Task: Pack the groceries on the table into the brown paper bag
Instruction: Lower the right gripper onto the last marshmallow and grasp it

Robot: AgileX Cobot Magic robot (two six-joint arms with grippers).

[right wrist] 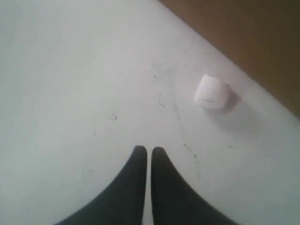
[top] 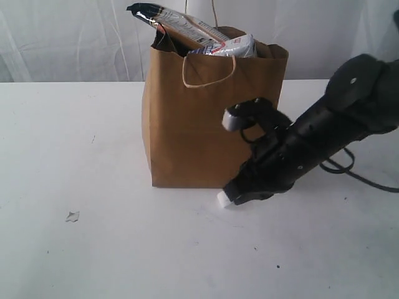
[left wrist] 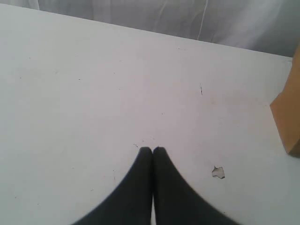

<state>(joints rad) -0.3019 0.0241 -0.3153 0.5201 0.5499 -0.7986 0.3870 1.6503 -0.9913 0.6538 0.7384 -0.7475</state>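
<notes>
The brown paper bag [top: 206, 118] stands upright mid-table, with a long dark-topped packet [top: 177, 23] and a white-blue pack [top: 234, 46] sticking out of its top. One small white marshmallow [right wrist: 212, 92] lies on the table [top: 93, 156] by the bag's front right corner. My right gripper [right wrist: 146, 150] is low beside it, shut on nothing and apart from the marshmallow [top: 222, 199]. My left gripper [left wrist: 152, 149] is shut and empty over bare table, with the bag's corner [left wrist: 288, 119] off to one side. The left arm does not show in the exterior view.
A small chipped fleck [top: 72, 216] marks the tabletop at the front left, also the fleck [left wrist: 218, 172] near my left fingers. The right arm's black cable [top: 358, 177] hangs in a loop above the table at the right. A white curtain hangs behind.
</notes>
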